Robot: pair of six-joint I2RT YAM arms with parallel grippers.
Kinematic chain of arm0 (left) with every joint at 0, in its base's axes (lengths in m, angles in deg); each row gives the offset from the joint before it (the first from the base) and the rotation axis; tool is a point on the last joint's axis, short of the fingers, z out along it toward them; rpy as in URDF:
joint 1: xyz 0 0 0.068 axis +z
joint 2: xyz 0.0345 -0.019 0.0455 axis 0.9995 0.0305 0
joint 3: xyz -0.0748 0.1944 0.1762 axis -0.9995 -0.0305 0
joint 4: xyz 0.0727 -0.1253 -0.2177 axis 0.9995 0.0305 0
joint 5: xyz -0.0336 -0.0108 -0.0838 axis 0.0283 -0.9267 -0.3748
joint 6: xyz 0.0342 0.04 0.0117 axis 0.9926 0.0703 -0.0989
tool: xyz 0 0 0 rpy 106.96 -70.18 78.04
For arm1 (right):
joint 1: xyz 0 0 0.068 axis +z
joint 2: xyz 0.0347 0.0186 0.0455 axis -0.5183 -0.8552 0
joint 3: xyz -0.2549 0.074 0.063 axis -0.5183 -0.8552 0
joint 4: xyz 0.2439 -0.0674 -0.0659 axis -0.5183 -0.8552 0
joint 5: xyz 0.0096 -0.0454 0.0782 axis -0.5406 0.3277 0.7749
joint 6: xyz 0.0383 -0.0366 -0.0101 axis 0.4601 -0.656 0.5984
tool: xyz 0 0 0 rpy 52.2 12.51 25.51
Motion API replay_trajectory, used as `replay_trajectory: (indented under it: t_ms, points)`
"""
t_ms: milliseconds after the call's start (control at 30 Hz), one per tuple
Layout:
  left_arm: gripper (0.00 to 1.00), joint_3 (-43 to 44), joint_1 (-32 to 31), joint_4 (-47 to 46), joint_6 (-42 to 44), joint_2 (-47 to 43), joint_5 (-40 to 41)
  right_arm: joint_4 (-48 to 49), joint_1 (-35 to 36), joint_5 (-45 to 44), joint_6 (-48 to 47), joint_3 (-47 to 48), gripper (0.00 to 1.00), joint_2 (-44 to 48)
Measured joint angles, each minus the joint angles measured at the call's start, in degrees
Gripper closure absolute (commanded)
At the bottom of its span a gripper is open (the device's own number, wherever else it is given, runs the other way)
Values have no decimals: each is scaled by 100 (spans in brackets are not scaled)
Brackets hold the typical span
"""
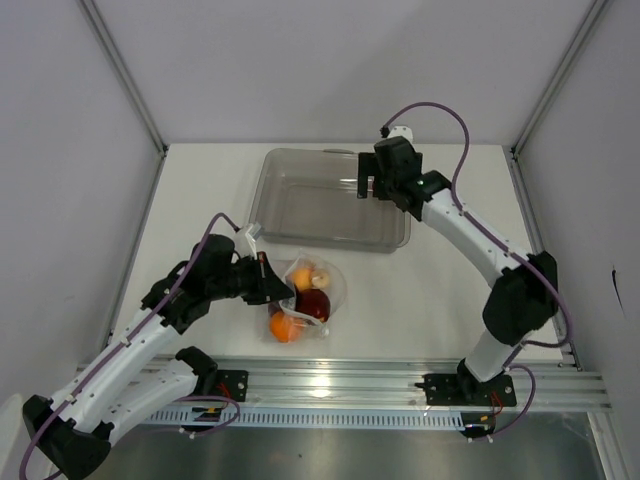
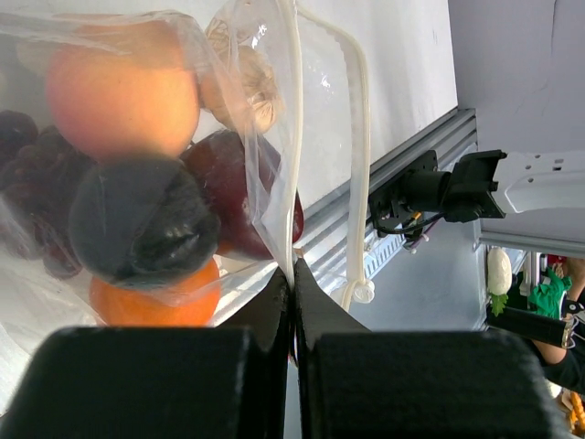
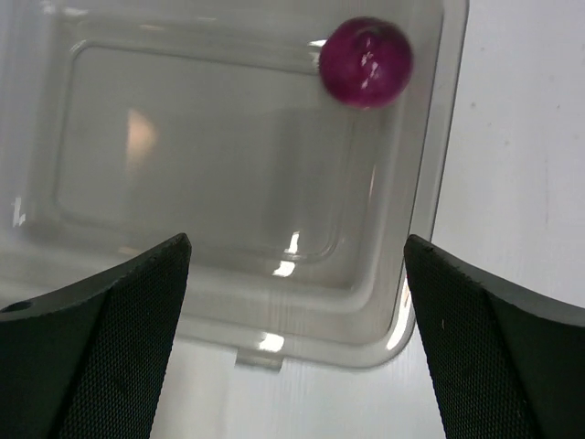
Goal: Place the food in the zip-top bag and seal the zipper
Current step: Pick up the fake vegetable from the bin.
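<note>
Centring the open right claw [image 3: 297, 247] over the purple ball [image 3: 366, 62] seems wise, with the left claw [image 2: 291, 279] clamped on the zip-top bag [image 2: 265, 110].

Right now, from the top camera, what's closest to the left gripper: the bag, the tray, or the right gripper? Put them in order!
1. zip-top bag, pinched in the left gripper.
2. tray, just behind, mid-table.
3. right gripper, over the tray's far right end.

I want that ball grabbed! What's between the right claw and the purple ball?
Just bare tray floor, from right claw to ball, in the right wrist view.
</note>
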Motion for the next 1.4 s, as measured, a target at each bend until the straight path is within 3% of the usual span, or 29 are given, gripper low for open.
replay_trajectory:
  t_ms: [567,933,1400]
  points:
    - [99,-105,90,-92,15,116,-48,326,-378,-975,-1147,2120,1,-3106]
    - [99,-251,170,-238,42,216,-175,994,-378,-1622,-2221,2232,1,-3786]
    - [99,-286,225,-306,42,334,-219,1139,-380,-1818,-2588,2667,1,-4435]
